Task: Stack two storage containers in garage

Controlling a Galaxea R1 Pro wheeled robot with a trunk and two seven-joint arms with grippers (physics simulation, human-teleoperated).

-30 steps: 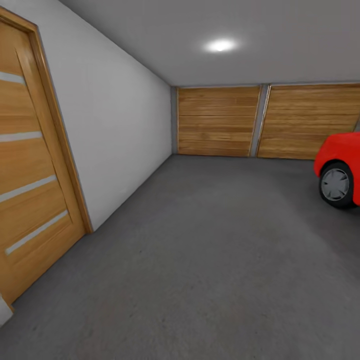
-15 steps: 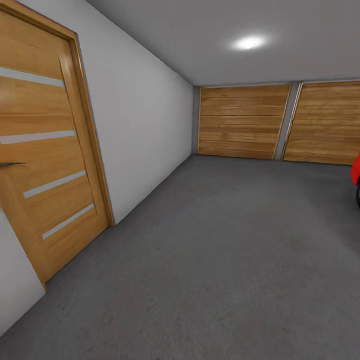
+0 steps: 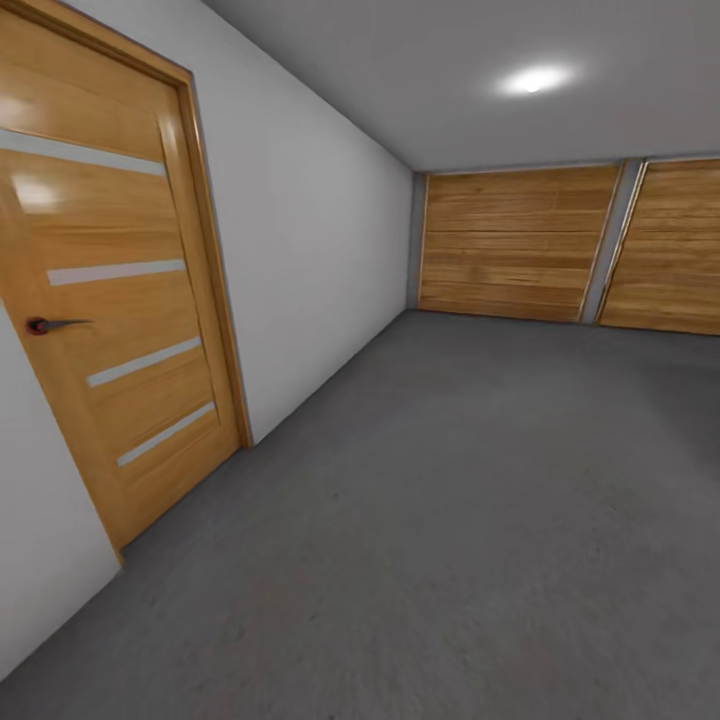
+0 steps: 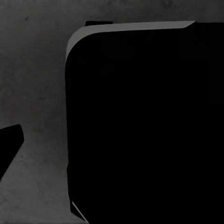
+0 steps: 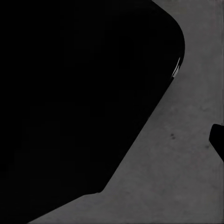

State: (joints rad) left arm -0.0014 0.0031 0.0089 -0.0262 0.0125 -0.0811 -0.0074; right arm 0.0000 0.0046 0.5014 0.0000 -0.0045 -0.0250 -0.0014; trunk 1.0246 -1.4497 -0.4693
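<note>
Containers: none of the two storage containers seen on the stretch of the floor [image 3: 470,520] ahead; whereabouts could not be told.
Left jaws: state could not be told; a large black rounded body with a pale edge hung over mottled grey concrete [image 4: 32,84] in the left wrist view, a small dark tip off at one side.
Right jaws: state could not be told; a black curved bulk sat over the same grey concrete [image 5: 186,177] in the right wrist view; nothing orange-red seen in any hold.
Near left: an interior wooden door [image 3: 110,300] with pale horizontal strips and a dark handle [image 3: 45,325], shut in its frame.
Beyond: a plain white wall [image 3: 310,260] ran back to the corner.
Far end: two wooden plank doors [image 3: 515,245], a ceiling light [image 3: 535,80] above.
Place: evidently the garage.
Progress: judged incomplete; no container set down in sight, no stack formed.
Left to do: by this look, one container onto the concrete and the other on top, possibly with fetching from the living room first.
</note>
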